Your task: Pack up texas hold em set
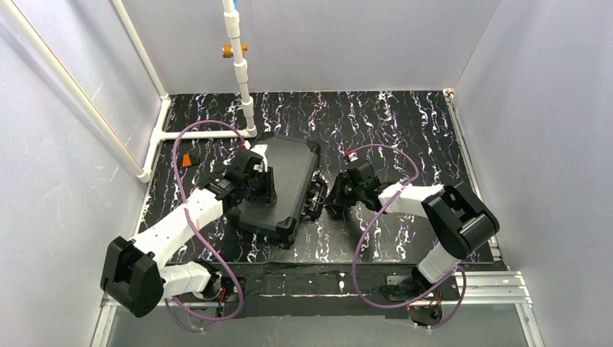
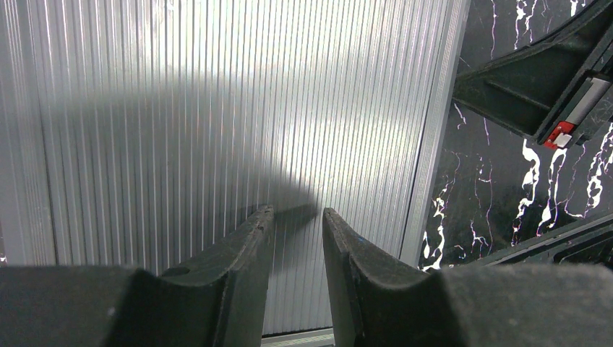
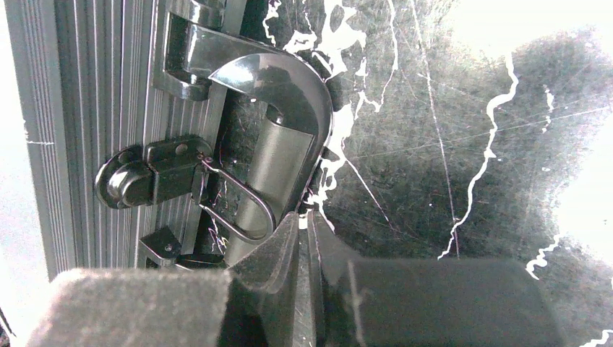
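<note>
The texas hold em set's black ribbed case (image 1: 289, 170) lies closed on the marbled table. My left gripper (image 1: 266, 189) rests on its lid (image 2: 217, 108). In the left wrist view that gripper (image 2: 298, 211) has its fingers a narrow gap apart, with nothing between them. My right gripper (image 1: 327, 202) is at the case's right side, by the handle (image 1: 316, 196). In the right wrist view it (image 3: 307, 215) is shut, its tips against the edge of the curved handle (image 3: 282, 144). A latch (image 3: 155, 177) with a wire loop (image 3: 242, 210) sits to the left. Chips and cards are hidden.
A white pipe frame (image 1: 238, 65) stands behind the case at the back left. A small orange object (image 1: 189, 159) lies by the left wall. Bare marbled table (image 1: 405, 130) stretches to the right and back. Part of the right arm (image 2: 560, 134) shows beyond the lid's edge.
</note>
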Controlling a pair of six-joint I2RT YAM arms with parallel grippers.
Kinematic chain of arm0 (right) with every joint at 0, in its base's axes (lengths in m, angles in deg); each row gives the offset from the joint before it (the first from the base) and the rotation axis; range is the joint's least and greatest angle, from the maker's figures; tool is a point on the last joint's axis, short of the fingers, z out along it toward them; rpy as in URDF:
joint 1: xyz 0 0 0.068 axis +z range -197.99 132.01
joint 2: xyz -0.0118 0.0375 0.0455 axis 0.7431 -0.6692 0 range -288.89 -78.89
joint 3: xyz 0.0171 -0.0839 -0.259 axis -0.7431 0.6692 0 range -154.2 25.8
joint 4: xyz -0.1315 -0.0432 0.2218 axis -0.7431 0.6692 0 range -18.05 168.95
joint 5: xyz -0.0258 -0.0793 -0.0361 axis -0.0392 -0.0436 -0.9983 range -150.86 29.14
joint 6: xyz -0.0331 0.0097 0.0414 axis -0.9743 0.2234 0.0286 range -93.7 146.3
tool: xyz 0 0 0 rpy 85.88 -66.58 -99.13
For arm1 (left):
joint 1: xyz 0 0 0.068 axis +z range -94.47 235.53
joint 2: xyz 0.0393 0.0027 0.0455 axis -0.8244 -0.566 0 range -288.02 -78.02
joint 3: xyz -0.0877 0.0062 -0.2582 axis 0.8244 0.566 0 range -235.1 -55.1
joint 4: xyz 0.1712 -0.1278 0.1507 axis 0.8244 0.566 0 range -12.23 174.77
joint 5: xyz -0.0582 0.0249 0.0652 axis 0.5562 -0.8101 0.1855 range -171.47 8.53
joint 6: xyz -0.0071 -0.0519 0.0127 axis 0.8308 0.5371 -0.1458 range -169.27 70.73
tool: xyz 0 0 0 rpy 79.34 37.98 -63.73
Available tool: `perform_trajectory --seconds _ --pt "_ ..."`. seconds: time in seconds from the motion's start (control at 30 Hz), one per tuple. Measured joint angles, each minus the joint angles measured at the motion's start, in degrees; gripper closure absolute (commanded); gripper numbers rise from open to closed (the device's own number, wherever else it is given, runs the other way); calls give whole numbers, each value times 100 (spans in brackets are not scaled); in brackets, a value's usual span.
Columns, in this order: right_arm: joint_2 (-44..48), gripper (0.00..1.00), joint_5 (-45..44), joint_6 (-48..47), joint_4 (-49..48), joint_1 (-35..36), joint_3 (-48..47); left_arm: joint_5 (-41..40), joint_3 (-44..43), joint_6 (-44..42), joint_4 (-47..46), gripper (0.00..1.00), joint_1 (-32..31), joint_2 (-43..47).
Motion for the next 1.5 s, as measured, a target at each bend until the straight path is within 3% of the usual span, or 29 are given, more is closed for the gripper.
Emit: perform_trajectory --seconds 1.5 --pt "52 83 146 13 129 120 -625 -4 22 -2 -46 70 -7 9"
